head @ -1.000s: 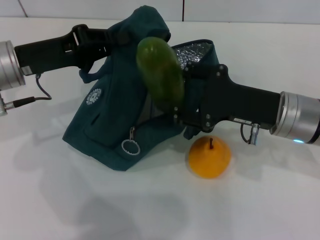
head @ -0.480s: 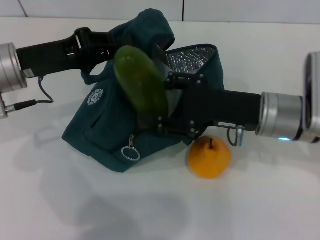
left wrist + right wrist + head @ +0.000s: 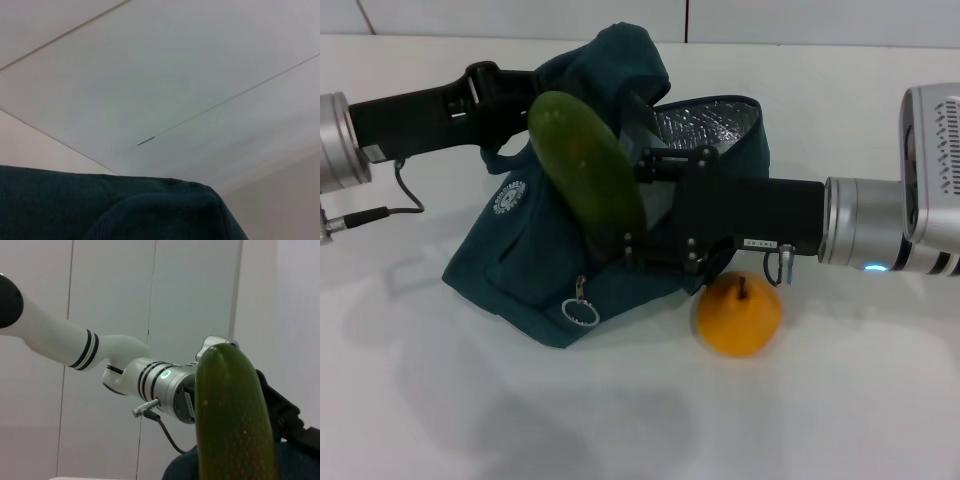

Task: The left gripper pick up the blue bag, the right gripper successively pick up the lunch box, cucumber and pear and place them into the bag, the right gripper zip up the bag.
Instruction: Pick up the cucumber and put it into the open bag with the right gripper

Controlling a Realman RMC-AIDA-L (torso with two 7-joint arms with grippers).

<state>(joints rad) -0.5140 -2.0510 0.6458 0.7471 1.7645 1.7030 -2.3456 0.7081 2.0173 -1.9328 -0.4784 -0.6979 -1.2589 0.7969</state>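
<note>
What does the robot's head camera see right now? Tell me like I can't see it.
The right gripper holds a big green cucumber tilted in front of the blue bag. The left gripper holds the bag's top up, and an orange-yellow pear sits on the white table.

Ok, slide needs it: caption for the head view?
Right tool carries the cucumber toward the blue bag held up by the left tool.

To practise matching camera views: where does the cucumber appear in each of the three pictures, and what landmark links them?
Head view: the cucumber stands tilted at centre, held by the right gripper in front of the blue bag.
Left wrist view: not in it.
Right wrist view: it fills the lower right.
Shared landmark: the blue bag's teal fabric.
</note>
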